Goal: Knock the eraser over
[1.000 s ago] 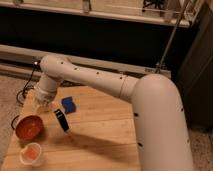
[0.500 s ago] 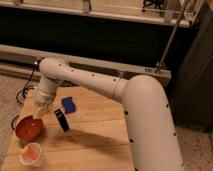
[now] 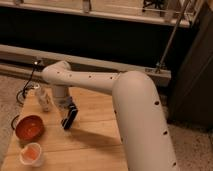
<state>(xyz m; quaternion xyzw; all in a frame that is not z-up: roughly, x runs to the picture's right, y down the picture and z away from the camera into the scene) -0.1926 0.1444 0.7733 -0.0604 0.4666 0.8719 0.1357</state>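
The eraser is a thin black slab with a pale edge. It stands on the wooden table, leaning with its top to the right, right of the red bowl. My gripper hangs from the bent white arm at the table's back left, up and to the left of the eraser. The arm's grey wrist comes down just above the eraser's top. I cannot tell whether anything touches the eraser.
A small blue block peeks out behind the eraser, mostly hidden by the wrist. An orange-and-white cup stands at the front left. The table's left edge is close to the bowl. A dark counter runs behind the table.
The wrist has swung right and down, and now covers most of the blue block. The eraser's top has shifted slightly right. Bowl and cup have not moved.
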